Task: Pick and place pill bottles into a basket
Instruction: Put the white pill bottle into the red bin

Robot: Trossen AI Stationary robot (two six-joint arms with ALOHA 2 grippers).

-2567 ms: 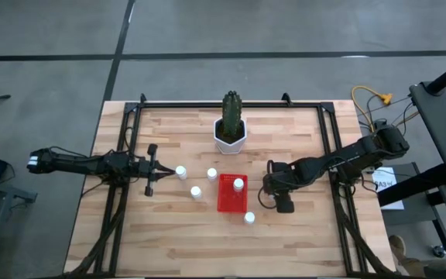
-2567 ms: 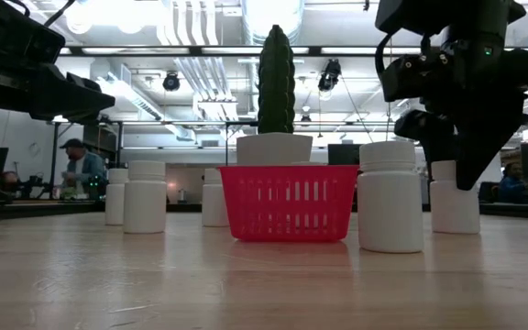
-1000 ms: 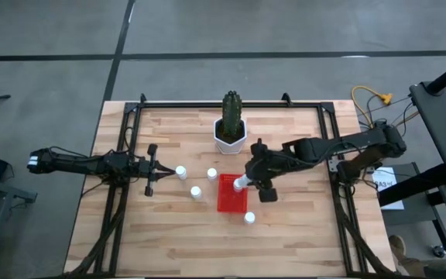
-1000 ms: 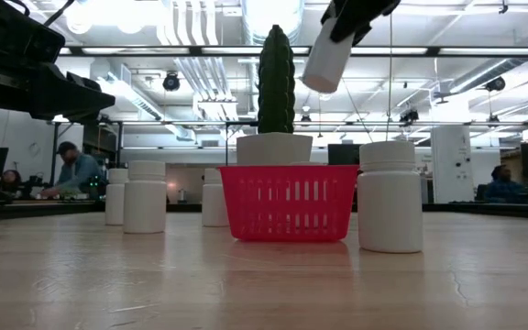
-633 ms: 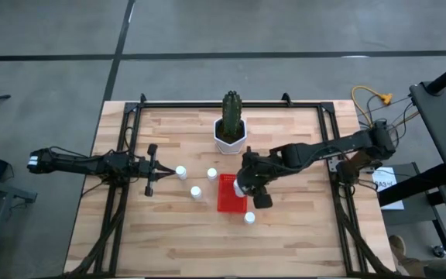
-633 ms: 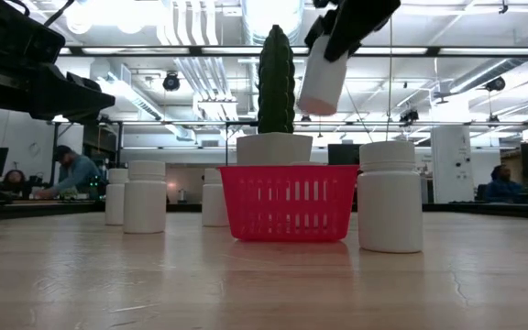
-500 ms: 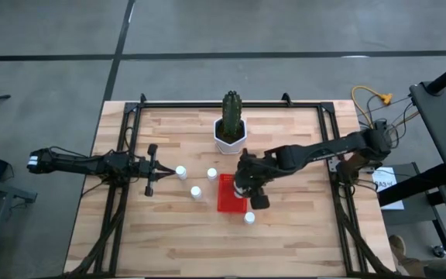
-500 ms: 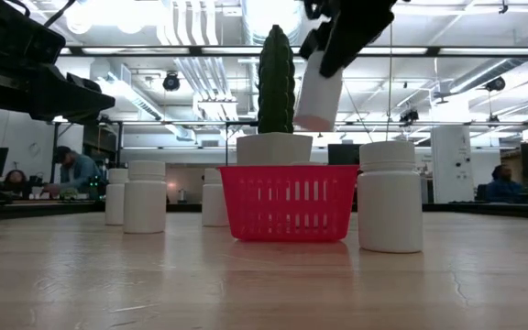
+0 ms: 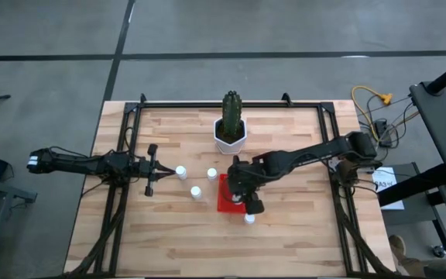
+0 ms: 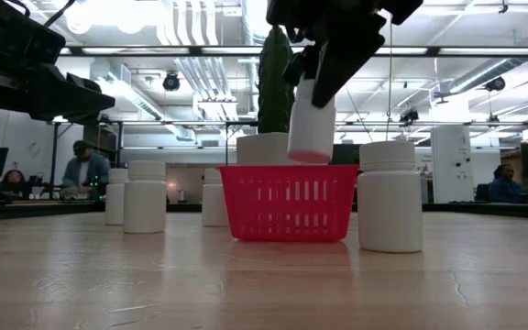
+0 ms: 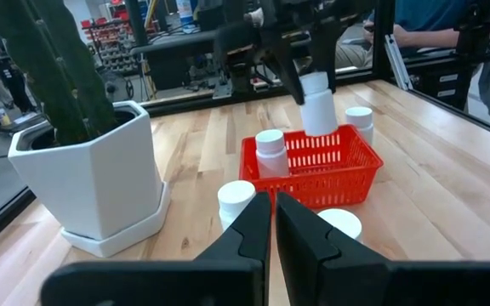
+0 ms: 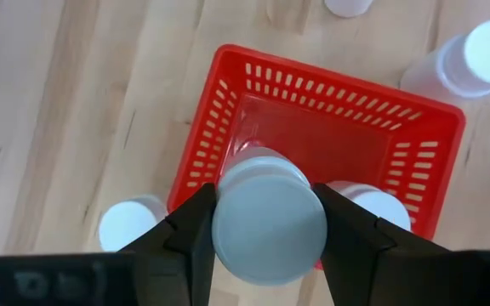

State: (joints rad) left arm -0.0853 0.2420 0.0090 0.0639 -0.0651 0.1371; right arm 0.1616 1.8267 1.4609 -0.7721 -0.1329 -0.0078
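Six pill bottles, white plastic, smooth cylinders with flat round caps, all alike.

Item 1: held bottle (image 10: 312,128), pinched at its cap end between the dark fingers of the right gripper (image 9: 241,191), hanging slightly tilted just above the basket's rim, centre of the low view. In the right wrist view its round cap (image 12: 269,223) fills the gap between the two fingers (image 12: 196,229).

Item 2: bottle in the basket (image 11: 270,153), upright against the inner wall.

Items 3–5: three bottles standing on the table left of the basket in the high view: one (image 9: 181,171) nearest the left arm, one (image 9: 196,191) just below it, one (image 9: 212,173) nearer the pot.

Item 6: bottle (image 9: 248,219) standing just outside the basket's lower right corner in the high view.

Basket (image 9: 224,200): bright red plastic, rectangular, open-topped, slotted lattice walls, centre of frame.

Table (image 9: 300,232): pale jointed wood planks, black metal frame.

Pot (image 9: 229,139): white, faceted, glossy, holding a ribbed green columnar cactus (image 9: 231,108), upper centre.

Left gripper (image 9: 150,180): fingers pressed together, empty, well above the table's left side.
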